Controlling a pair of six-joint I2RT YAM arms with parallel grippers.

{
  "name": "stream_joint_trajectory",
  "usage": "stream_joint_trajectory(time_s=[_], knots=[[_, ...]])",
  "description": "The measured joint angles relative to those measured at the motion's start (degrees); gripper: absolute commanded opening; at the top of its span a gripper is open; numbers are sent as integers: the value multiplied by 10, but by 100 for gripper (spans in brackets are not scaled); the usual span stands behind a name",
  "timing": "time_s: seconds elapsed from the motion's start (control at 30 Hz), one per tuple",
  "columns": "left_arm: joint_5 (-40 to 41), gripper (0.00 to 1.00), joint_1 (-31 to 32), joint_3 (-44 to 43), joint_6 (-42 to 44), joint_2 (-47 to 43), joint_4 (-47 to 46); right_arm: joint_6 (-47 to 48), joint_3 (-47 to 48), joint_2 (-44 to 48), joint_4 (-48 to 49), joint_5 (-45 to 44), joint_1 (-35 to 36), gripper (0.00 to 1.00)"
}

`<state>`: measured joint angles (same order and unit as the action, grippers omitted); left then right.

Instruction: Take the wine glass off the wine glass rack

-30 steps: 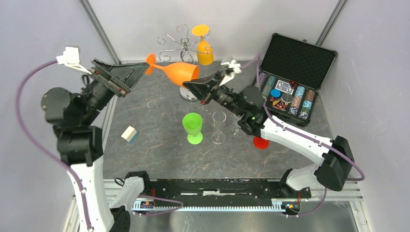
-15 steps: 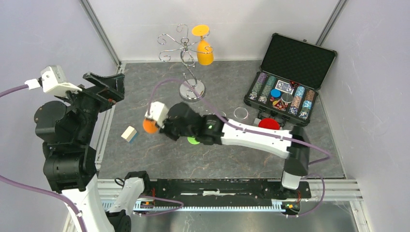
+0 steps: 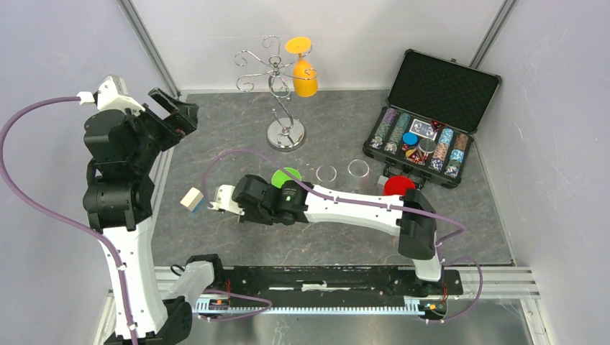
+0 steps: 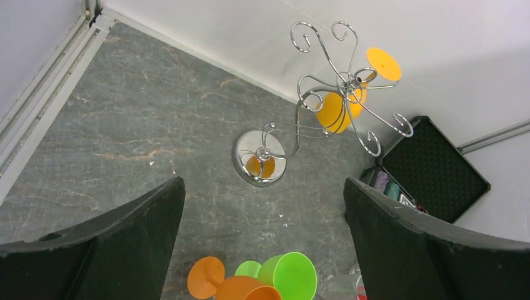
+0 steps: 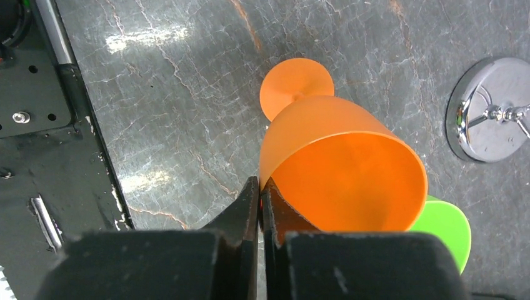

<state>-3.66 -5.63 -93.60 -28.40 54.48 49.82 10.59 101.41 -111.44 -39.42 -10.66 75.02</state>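
The silver wine glass rack (image 3: 277, 79) stands at the back on its round base (image 3: 285, 134). One orange wine glass (image 3: 305, 77) hangs upside down from a scroll arm; it also shows in the left wrist view (image 4: 334, 109). My right gripper (image 5: 260, 184) is shut on the rim of a second orange wine glass (image 5: 337, 156), held tilted with its foot (image 5: 296, 84) low over the table. In the top view the right gripper (image 3: 253, 201) hides that glass. My left gripper (image 3: 175, 108) is open and empty, raised at the back left, apart from the rack.
A green glass (image 3: 285, 175) sits right beside the held glass (image 4: 294, 278). Two clear glasses (image 3: 327, 173) and a red disc (image 3: 399, 185) lie to the right. An open poker chip case (image 3: 431, 115) is at the back right. A small block (image 3: 192, 199) lies front left.
My left gripper let go of the orange glass's foot and drew back left. My right arm carried that glass from beside the rack down to the front-left middle of the table.
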Motion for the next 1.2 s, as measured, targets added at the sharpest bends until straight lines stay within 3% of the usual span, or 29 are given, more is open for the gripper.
stream_joint_trajectory(time_s=[0.87,1.03,1.2], knots=[[-10,100,0,9,0,2,-6,34,122,-67,-53,-23,4,34],[-10,100,0,10,0,2,-6,34,124,-67,-53,-23,3,57],[-9,100,0,10,0,2,-6,32,108,-49,-38,9,4,74]])
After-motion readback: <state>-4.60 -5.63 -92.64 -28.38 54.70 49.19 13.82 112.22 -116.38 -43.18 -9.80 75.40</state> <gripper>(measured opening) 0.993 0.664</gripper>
